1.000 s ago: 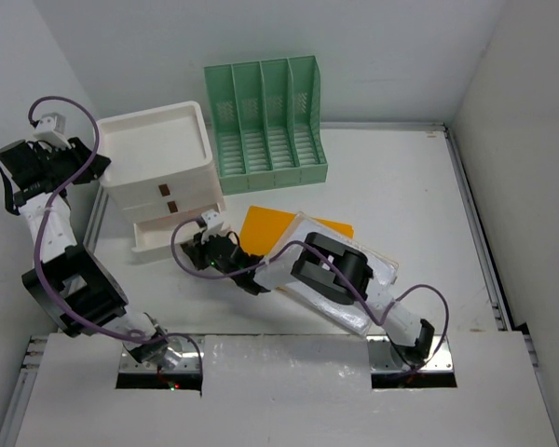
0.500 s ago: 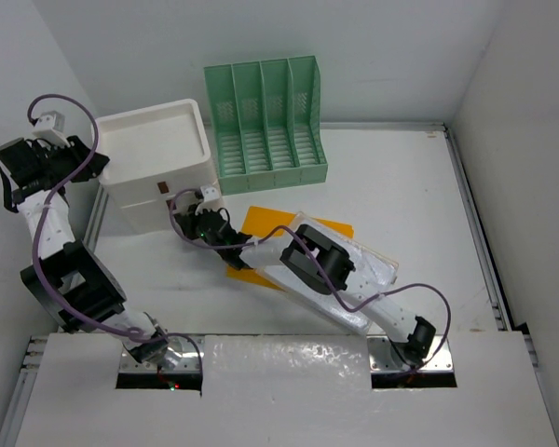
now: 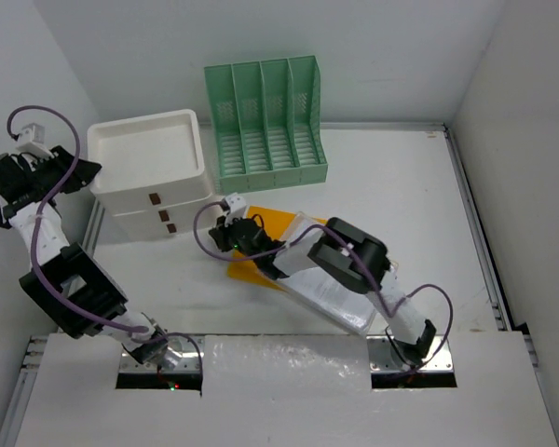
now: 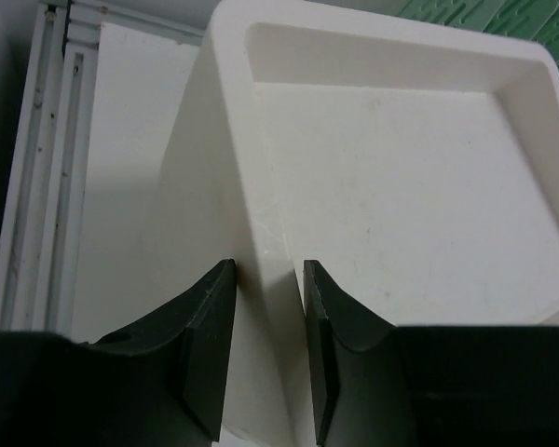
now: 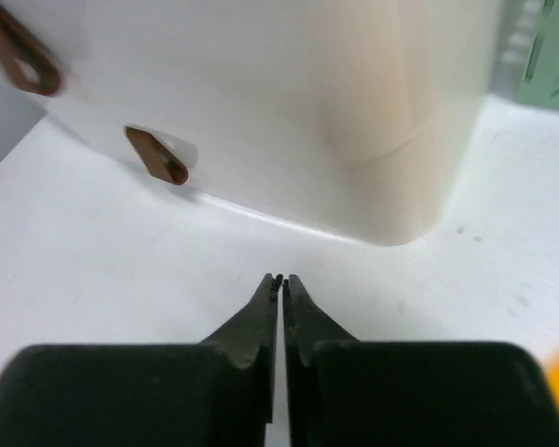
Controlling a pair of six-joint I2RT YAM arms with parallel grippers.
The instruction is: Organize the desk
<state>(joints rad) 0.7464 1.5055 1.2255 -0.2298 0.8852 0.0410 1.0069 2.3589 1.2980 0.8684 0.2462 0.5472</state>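
Observation:
The white drawer box (image 3: 149,158) stands at the back left of the desk (image 3: 401,186), all three of its brown-handled drawers pushed in. My left gripper (image 3: 82,170) reaches in from the left. In the left wrist view the gripper (image 4: 267,268) is shut on the box's (image 4: 401,186) left rim wall, one finger (image 4: 210,345) outside it and one inside the top tray. My right gripper (image 3: 220,233) hovers low over the desk, a short way off the box's front right corner. In the right wrist view this gripper (image 5: 281,279) is shut and empty, pointing at the box (image 5: 261,93).
A green file rack (image 3: 265,116) stands to the right of the box at the back. An orange folder (image 3: 261,228) and a clear sleeve of papers (image 3: 340,289) lie under the right arm. Metal rails (image 3: 475,233) edge the desk.
The pulled-out bottom drawer has been pushed shut by my right gripper, which then backed off to the right. The box has shifted left with my left gripper.

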